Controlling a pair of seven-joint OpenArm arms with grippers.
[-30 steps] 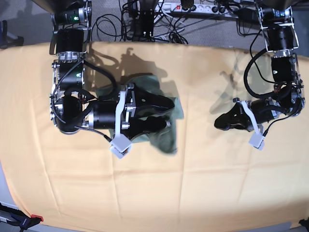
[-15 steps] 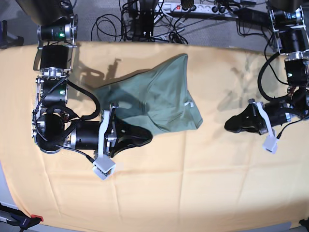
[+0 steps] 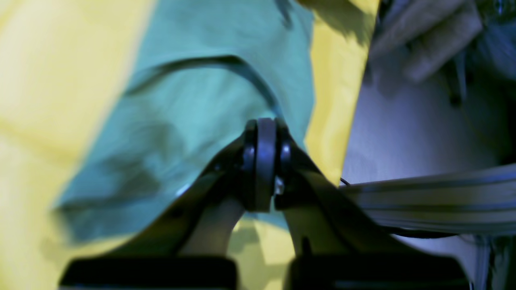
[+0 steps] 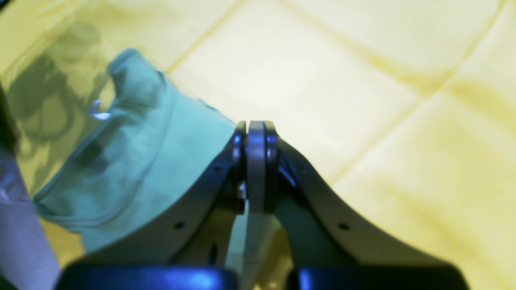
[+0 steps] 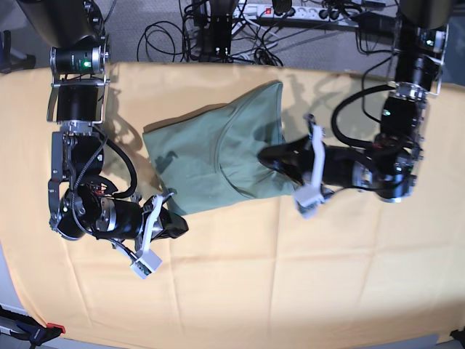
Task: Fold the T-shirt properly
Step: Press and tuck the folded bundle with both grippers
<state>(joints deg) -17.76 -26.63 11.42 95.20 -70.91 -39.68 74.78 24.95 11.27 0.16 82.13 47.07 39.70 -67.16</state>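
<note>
Yellow-orange cloth [image 5: 290, 291] covers the table, the T-shirt [image 5: 211, 160] rumpled near its far middle — left gripper [image 5: 270, 155] over its edge, right gripper [image 5: 176, 225] beside it, both shut and empty — spread it flat first.

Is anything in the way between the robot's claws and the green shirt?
Nothing visible is. The T-shirt lies alone on the yellow cloth. The left gripper is shut at the shirt's edge. The right gripper is shut beside another edge. Only bare cloth lies around them.
</note>
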